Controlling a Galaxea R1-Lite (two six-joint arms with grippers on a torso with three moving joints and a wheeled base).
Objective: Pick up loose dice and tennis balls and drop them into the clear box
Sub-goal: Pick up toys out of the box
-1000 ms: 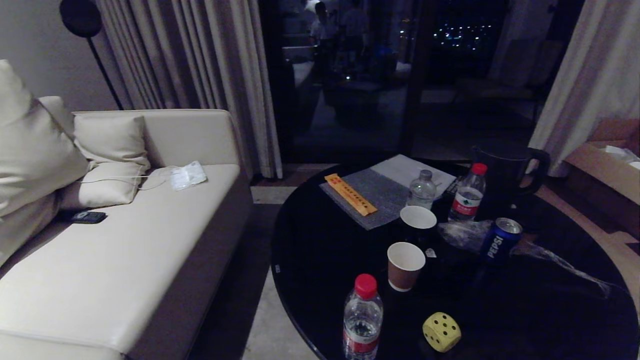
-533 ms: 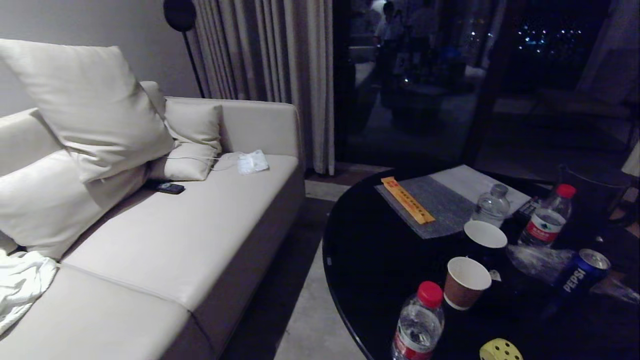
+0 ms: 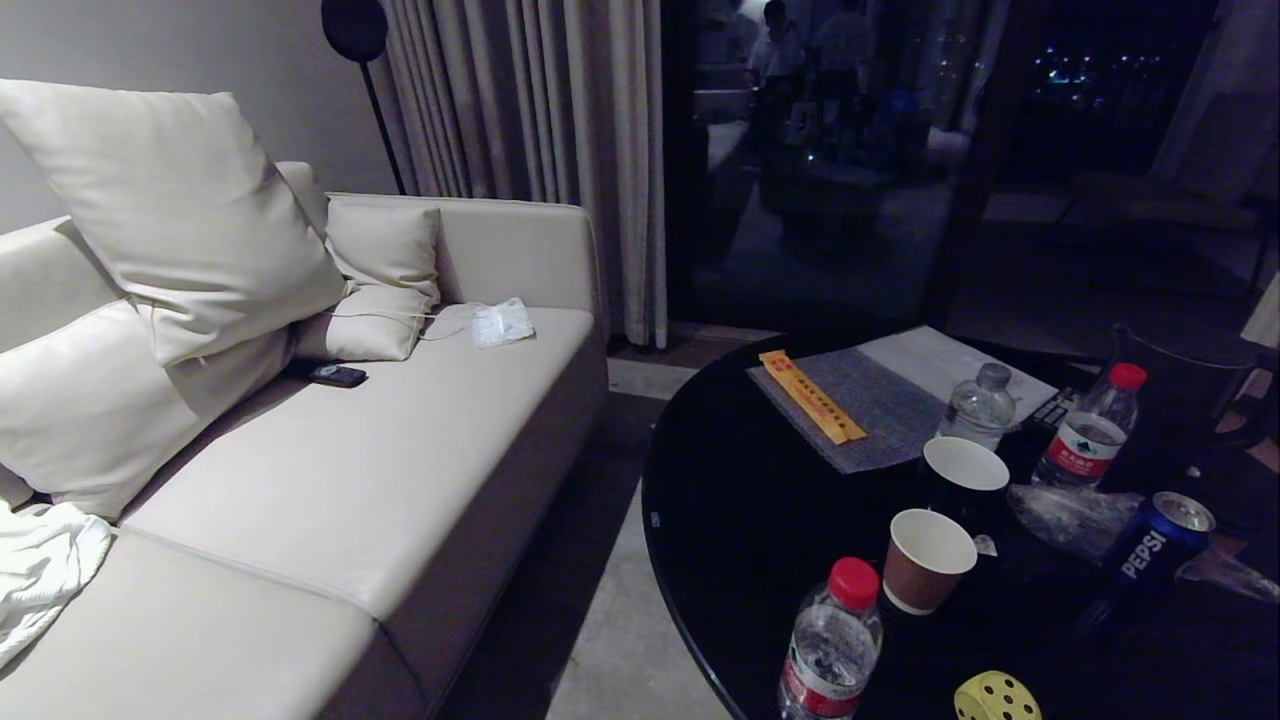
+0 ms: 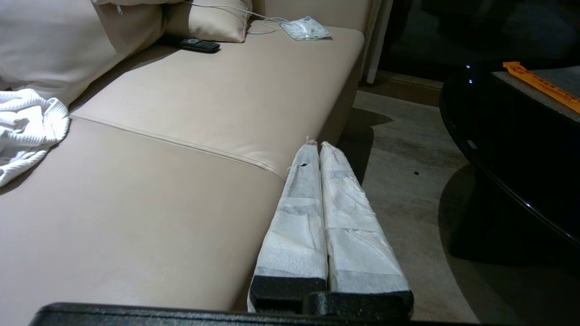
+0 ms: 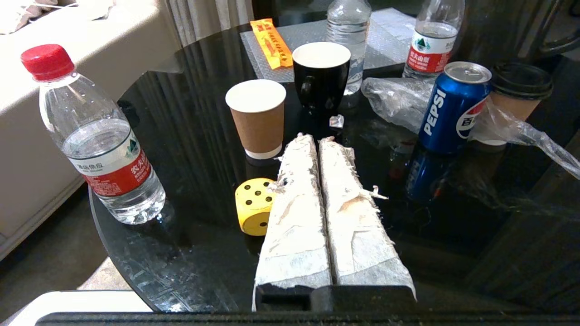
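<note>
Nothing looks collected yet: the yellow die (image 5: 253, 206) sits loose on the black surface (image 5: 190, 136), just beside the right gripper (image 5: 316, 139), whose fingers are pressed together and empty. The left gripper (image 4: 316, 146), likewise together, hangs by the sofa (image 4: 181, 136). No clear box in view.

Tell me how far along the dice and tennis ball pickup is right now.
Nothing looks done yet. The yellow die sits loose on the black table, to the right of the red-capped water bottle and in front of the brown paper cup. Nothing is in hand: the right gripper is shut and empty beside the die, and the left gripper is shut by the sofa. No clear box or tennis balls are in view.
</note>
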